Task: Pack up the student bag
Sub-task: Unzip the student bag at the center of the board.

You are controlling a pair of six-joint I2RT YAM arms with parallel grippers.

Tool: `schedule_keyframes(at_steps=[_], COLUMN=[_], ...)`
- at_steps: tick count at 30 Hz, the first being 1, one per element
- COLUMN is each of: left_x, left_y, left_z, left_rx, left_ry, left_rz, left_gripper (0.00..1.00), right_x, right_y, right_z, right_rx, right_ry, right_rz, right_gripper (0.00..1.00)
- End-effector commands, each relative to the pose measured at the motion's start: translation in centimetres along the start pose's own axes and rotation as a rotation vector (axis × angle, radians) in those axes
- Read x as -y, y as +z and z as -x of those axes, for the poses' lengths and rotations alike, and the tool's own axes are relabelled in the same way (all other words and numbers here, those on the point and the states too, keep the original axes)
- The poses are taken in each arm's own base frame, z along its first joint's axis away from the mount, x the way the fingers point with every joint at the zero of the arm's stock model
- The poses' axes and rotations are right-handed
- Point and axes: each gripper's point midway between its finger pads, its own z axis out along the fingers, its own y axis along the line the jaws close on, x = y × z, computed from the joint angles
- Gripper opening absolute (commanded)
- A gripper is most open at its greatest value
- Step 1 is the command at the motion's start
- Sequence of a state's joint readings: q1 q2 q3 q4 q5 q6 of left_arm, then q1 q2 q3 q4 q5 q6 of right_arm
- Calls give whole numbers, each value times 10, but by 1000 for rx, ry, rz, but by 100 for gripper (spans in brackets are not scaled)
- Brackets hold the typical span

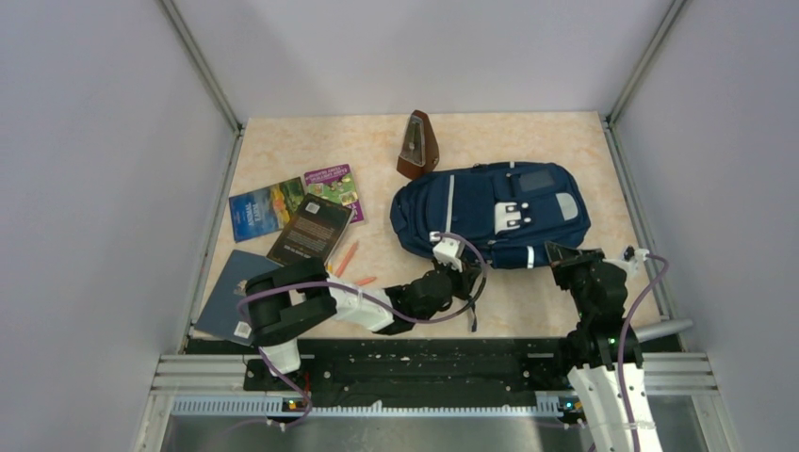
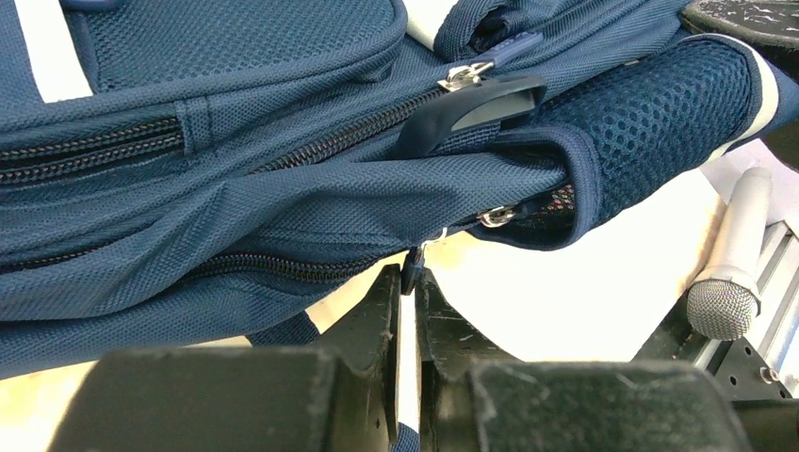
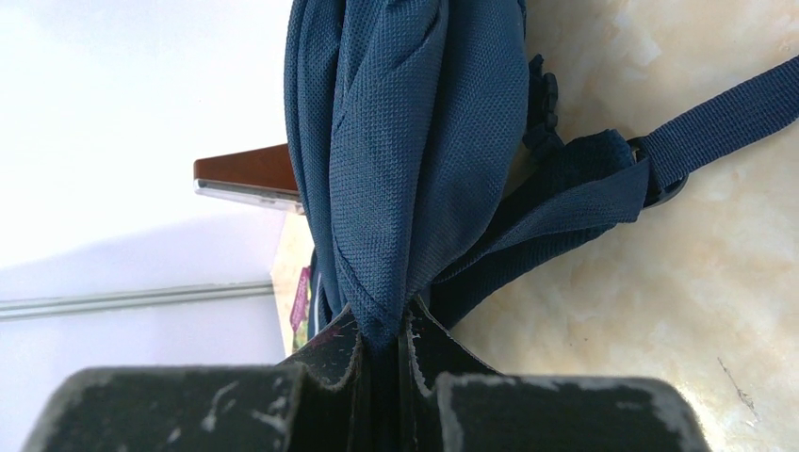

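Observation:
The student bag [image 1: 490,212], navy blue with pale patches, lies flat at the middle right of the table. My left gripper [image 1: 459,267] is at the bag's near edge. In the left wrist view [image 2: 411,282] it is shut on a small dark zipper pull [image 2: 412,270] hanging below the bag [image 2: 283,198]. The zipper line [image 2: 273,266] beside it looks closed. My right gripper [image 1: 559,254] is at the bag's near right corner. In the right wrist view [image 3: 386,334] it is shut on a fold of the bag's fabric [image 3: 405,169], which it holds bunched up off the table.
Three books [image 1: 267,209] [image 1: 334,186] [image 1: 311,229] and a dark blue book [image 1: 229,294] lie at the left. Two orange pencils [image 1: 347,256] lie near them. A brown metronome [image 1: 417,146] stands behind the bag. A grey microphone [image 2: 735,273] lies by the near rail at the right.

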State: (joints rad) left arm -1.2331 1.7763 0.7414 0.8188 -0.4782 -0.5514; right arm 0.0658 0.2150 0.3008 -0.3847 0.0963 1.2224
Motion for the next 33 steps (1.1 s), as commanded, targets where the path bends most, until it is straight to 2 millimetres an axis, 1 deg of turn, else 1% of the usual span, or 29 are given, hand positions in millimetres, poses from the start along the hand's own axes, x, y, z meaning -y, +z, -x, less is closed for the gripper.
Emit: schedule_keyframes(at_steps=[1,5,12,19,24,33], left_x=[-9,-9,-23,-31,-41,-66], left_y=[-4,-8,-16,-20,-24,-35], left_z=[17,17,18,17,20,20], left_rx=[58,49,58,46,41,25], left_ry=[-47,-69,-89,-107,-118,-109], left_rz=[30,30,84,122,154,261], left_gripper=[0,0,0,0,0,0], right_x=[-28,-25,-19,-17,-15,-11], right_y=[-3,-1,1,1,2,3], right_z=[16,17,16,16,18,20], right_rx=[73,79,83,87,94,110], right_ry=[7,5,-3,-8,-14,-29], right_rz=[105,99,83,75,68,52], right_gripper=[0,0,0,0,0,0])
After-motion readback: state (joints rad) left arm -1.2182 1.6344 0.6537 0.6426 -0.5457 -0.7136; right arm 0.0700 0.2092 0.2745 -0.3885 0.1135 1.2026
